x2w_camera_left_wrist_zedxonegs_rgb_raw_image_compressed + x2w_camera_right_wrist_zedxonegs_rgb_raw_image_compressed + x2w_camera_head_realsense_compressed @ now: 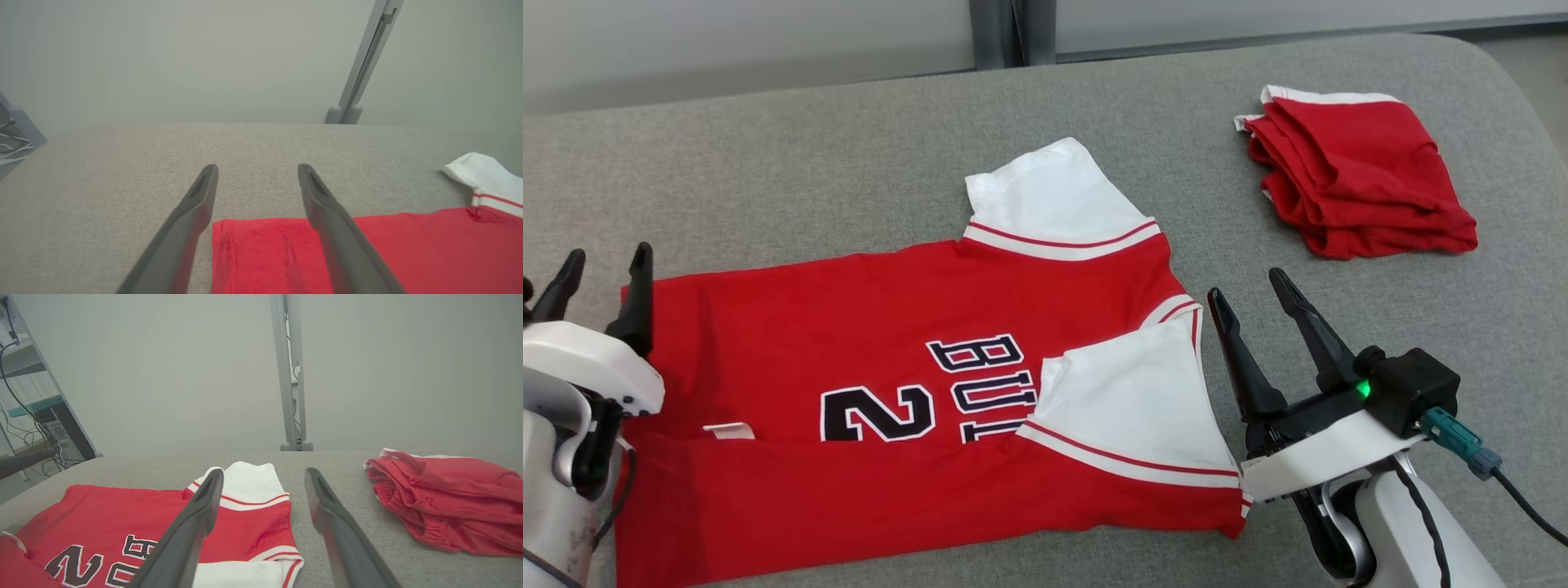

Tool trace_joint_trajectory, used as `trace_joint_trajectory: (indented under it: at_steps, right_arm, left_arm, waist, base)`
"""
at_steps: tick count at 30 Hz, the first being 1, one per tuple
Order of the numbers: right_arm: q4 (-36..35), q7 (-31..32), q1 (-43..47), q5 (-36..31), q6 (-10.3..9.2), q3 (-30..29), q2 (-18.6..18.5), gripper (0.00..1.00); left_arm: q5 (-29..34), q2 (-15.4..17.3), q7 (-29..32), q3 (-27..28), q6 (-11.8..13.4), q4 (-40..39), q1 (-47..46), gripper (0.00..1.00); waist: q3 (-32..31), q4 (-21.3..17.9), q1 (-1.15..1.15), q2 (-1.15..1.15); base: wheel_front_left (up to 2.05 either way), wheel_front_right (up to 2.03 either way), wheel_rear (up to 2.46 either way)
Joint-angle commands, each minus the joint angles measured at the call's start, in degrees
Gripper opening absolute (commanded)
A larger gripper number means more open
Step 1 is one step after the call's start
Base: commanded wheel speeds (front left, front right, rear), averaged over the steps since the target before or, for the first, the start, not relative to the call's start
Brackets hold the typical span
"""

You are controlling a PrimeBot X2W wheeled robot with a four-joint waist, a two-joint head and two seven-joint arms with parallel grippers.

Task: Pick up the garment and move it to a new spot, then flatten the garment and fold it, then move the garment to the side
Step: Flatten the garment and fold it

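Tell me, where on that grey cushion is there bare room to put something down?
Bare: the far strip of the grey cushion behind the jersey, and the gap between jersey and folded red garment. Crowded: the near edge, with jersey, left gripper and right gripper.

Red-and-white jersey w/ black lettering [849,318] is soft matt knit cloth, lightly creased; folded red garment w/ white trim [1372,171] looks same cloth. Grey upholstered surface [809,163] is coarse woven fabric, matt. Right gripper [1245,282] has 2 smooth matt dark plastic-looking fingers [1248,367] on glossy white shell [1323,461]; grey upright post [288,375] looks painted metal.
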Motion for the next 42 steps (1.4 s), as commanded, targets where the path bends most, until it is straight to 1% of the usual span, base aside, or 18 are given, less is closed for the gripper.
trace_joint_trajectory:
  at_steps: [1,5,8,10,15,23,27,31,36,37,38,39,41,42]
  right_arm:
    - [-0.39,-0.07,-0.8,-0.31,0.0,-0.15,0.01,1.0]
    - [-0.39,-0.07,-1.41,-0.68,0.0,-0.16,0.29,1.0]
    - [-0.26,-0.07,-1.67,-0.79,0.0,-0.29,0.45,1.0]
    - [-0.16,-0.07,-1.76,-0.82,0.0,-0.35,0.56,1.0]
    - [-0.04,-0.07,-2.09,-0.91,0.0,-0.05,0.68,1.0]
    - [0.19,-0.07,-3.01,-1.3,0.0,0.5,0.75,1.0]
    - [0.31,-0.07,-3.25,-1.33,0.0,0.63,0.78,1.0]
    - [0.45,-0.07,-3.58,-1.51,0.0,0.78,0.77,1.0]
    - [0.87,-0.07,-4.28,-1.82,0.0,1.32,0.79,1.0]
    - [0.93,-0.07,-4.53,-1.83,0.0,1.39,0.79,1.0]
    - [0.99,-0.07,-4.79,-1.9,0.0,1.39,0.78,1.0]
    - [1.06,-0.07,-5.08,-2.01,0.0,1.46,0.7,1.0]
    - [1.29,-0.07,-5.66,-2.25,0.0,1.56,0.48,1.0]
    - [1.51,-0.07,-6.0,-2.32,0.0,1.81,0.38,1.0]
  left_arm:
    - [-1.39,0.52,0.4,-0.42,-0.02,0.61,-1.15,1.0]
    - [-4.88,3.2,2.21,-3.56,-0.02,3.93,-3.59,1.0]
    - [-7.77,3.64,3.67,-5.47,-0.03,6.11,-4.47,1.0]
    - [-9.04,4.36,3.53,-6.6,-0.03,6.73,-5.09,1.0]
    - [-12.19,4.52,4.95,-8.95,-0.03,9.62,-5.36,1.0]
    - [-17.77,5.01,5.93,-10.46,-0.03,13.59,-7.7,1.0]
    - [-19.14,5.76,6.31,-11.59,-0.03,15.17,-8.59,1.0]
    - [-20.71,5.61,6.42,-12.3,-0.03,15.36,-9.31,1.0]
    - [-23.24,4.94,8.16,-13.41,-0.03,16.4,-9.85,1.0]
    - [-23.5,4.93,8.13,-13.83,-0.04,16.28,-10.05,0.97]
    - [-24.57,4.47,8.07,-13.73,-0.04,16.1,-10.13,0.84]
    - [-25.41,4.07,8.61,-13.75,-0.04,16.02,-10.18,0.46]
    - [-25.35,4.14,8.61,-14.79,-0.04,16.05,-10.5,0.23]
    - [-25.73,4.05,8.42,-15.09,-0.04,16.09,-10.66,0.0]
  waist:
    - [1.84,-1.25,0.0,0.0]
    - [2.93,-1.72,0.0,0.0]
    - [3.11,-1.79,0.0,0.0]
    - [3.07,-1.78,0.0,0.0]
    - [3.35,-1.81,0.0,0.0]
    - [4.93,-2.41,0.0,0.0]
    - [5.65,-2.6,0.0,0.0]
    - [6.11,-2.66,0.0,0.0]
    - [7.05,-2.68,0.0,0.0]
    - [7.3,-2.66,0.0,0.0]
    - [7.5,-2.6,0.0,0.0]
    - [7.67,-2.51,0.0,0.0]
    - [7.91,-2.24,0.0,0.0]
    - [7.95,-2.08,0.0,0.0]
  base:
    - [0.0,0.0,0.0]
    - [0.0,0.0,0.0]
    - [0.0,0.0,0.0]
    - [0.0,0.0,0.0]
    - [0.0,0.0,0.0]
    - [0.0,0.0,0.0]
    - [0.0,0.0,0.0]
    - [0.0,0.0,0.0]
    - [0.0,0.0,0.0]
    - [0.0,0.0,0.0]
    - [0.0,0.0,0.0]
    - [0.0,0.0,0.0]
    - [0.0,0.0,0.0]
    - [0.0,0.0,0.0]
